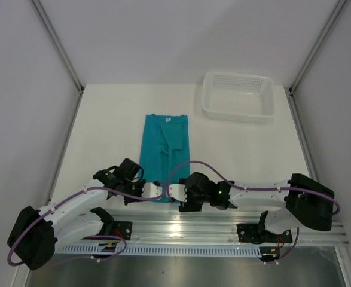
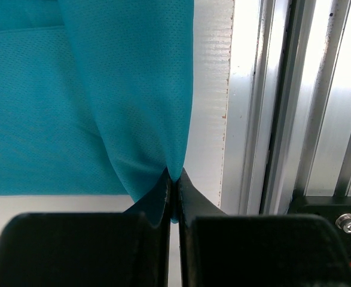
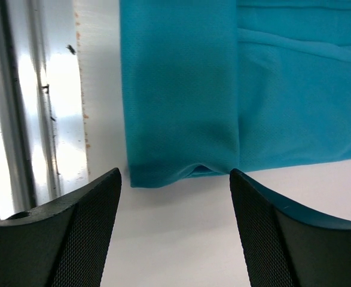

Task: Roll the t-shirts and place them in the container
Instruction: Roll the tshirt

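Count: one t-shirt [image 1: 165,149], one basket [image 1: 238,115]; left fingers [image 2: 157,239] pinch hem [image 2: 166,167], right fingers [image 3: 85,227] spread.

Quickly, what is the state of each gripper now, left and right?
Left gripper: closed, pinching the near edge of the teal t-shirt.
Right gripper: open, holding nothing.

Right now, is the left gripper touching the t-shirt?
Touching. The left wrist view shows the left gripper shut on a pinched fold of the t-shirt, the fabric drawn into its closed fingertips.
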